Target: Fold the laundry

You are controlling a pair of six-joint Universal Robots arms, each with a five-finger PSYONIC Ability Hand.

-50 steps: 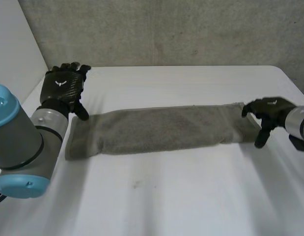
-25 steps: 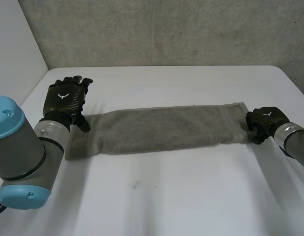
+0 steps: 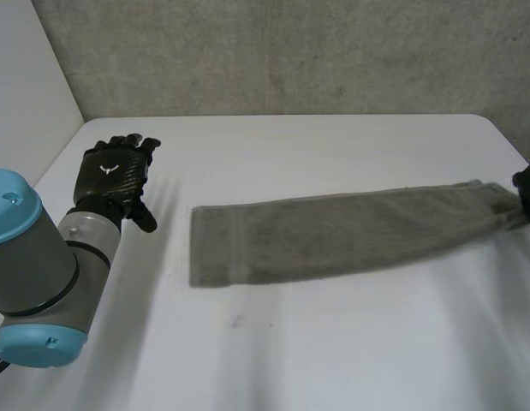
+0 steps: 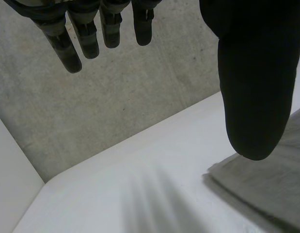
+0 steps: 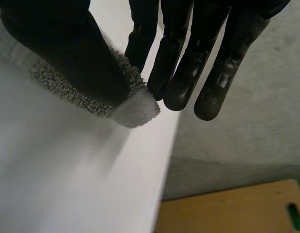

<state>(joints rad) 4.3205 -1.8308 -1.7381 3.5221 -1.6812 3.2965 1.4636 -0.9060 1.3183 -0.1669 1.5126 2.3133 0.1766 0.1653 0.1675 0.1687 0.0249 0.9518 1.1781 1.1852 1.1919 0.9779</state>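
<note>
A long grey towel (image 3: 333, 231) lies folded in a strip across the white table (image 3: 333, 360). Its right end is lifted slightly toward the table's right edge. There my right hand (image 3: 528, 187) is shut on that end. In the right wrist view the thumb (image 5: 67, 48) pinches the towel's corner (image 5: 133, 109) against the fingers. My left hand (image 3: 115, 171) hovers open at the table's left side, well apart from the towel's left end. In the left wrist view its fingers (image 4: 82, 39) are straight, and the towel's edge (image 4: 271, 184) lies beyond the thumb.
A concrete wall (image 3: 290, 51) runs behind the table and a white panel (image 3: 25, 94) stands at the left. The table's right edge (image 5: 164, 160) is just beyond my right hand, with a brown wooden board below it.
My right hand has shut on the towel's right end and dragged the whole towel to the right. The towel's left end has slid away from my left hand, which has stayed put.
</note>
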